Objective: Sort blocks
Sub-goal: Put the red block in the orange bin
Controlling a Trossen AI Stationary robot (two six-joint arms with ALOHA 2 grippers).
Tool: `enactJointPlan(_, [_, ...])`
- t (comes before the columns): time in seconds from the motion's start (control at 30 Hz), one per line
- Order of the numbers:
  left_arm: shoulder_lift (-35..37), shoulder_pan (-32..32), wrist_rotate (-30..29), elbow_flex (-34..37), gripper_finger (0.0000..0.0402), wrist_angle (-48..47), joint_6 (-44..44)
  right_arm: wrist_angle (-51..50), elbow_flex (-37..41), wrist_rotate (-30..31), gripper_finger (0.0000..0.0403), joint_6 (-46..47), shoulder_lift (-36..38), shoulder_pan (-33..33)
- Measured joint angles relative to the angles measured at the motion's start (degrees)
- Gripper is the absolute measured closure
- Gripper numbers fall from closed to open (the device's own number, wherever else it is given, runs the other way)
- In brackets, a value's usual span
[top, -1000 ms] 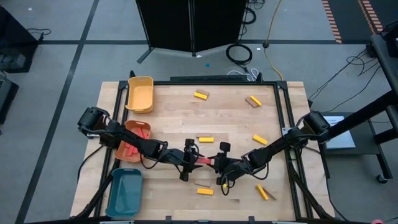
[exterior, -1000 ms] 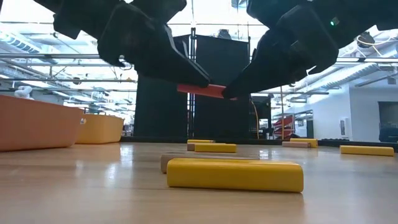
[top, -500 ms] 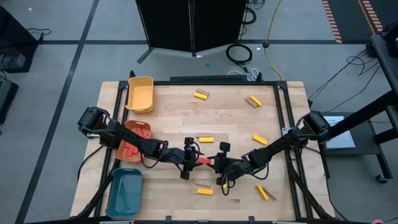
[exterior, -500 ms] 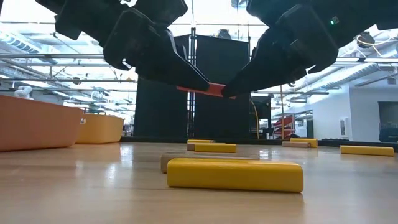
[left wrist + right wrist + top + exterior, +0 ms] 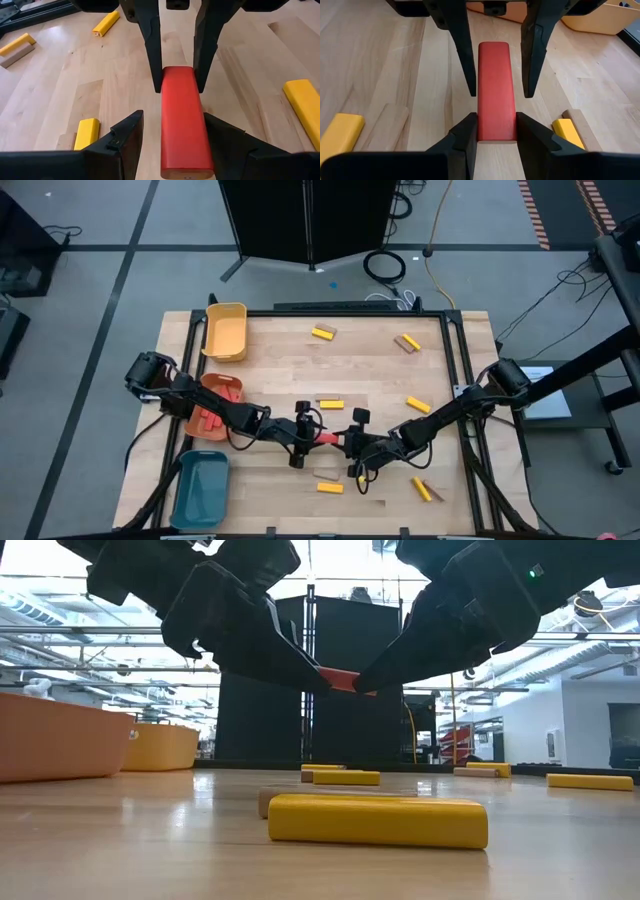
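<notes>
A red block (image 5: 331, 438) hangs above the middle of the table (image 5: 380, 370), between my two grippers, which face each other. My right gripper (image 5: 495, 117) comes from the table's right and is shut on the block (image 5: 495, 85). My left gripper (image 5: 172, 116) comes from the table's left and is open. Its fingers (image 5: 465, 60) stand on either side of the block's other end (image 5: 182, 120), with a gap showing on each side. In the low view the block (image 5: 340, 678) shows as a short red strip between the dark fingers. My right gripper pinches the red block's two long sides at the end toward the table's right (image 5: 496, 131) between its two fingers. It comes from the table's right, slanting down, with the block running on in line with the fingers. The block is lifted clear of the table, roughly level.
On the table's left stand a yellow tray (image 5: 225, 330), an orange tray (image 5: 215, 405) holding red blocks, and a teal tray (image 5: 200, 488). Yellow blocks (image 5: 331, 404) (image 5: 418, 405) (image 5: 329, 487) (image 5: 427, 490) and tan blocks (image 5: 406, 342) lie scattered around the grippers.
In the low view my left gripper's finger has come to cover the red block's left end, which showed below it a second ago, so less red shows between the grippers. My right gripper has kept its hold.
</notes>
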State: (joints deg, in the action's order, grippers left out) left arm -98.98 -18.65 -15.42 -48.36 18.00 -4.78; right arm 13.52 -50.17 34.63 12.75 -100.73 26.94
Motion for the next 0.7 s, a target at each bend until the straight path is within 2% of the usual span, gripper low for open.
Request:
enactJointPlan(0.13, [-0.01,0.00,0.04,0.00,0.0227,0.00,0.00,0.00,0.00,0.05,0.0306,0.00,0.00,0.00])
enactJointPlan(0.27, [0.00,-0.02,0.31,0.00,0.0273,-0.09,-0.02,-0.02,0.00,0.24,0.0305,-0.36,0.00,-0.07])
enactJointPlan(0.4, [-0.02,-0.04,0.34,0.00,0.0315,-0.21,-0.09,-0.17,0.00,0.09,0.0287,-0.59,0.00,-0.11])
enactJointPlan(0.7, [-0.01,0.00,-0.30,0.00,0.0314,-0.78,-0.06,-0.41,0.00,0.02,0.0235,-4.52,0.72,-0.13])
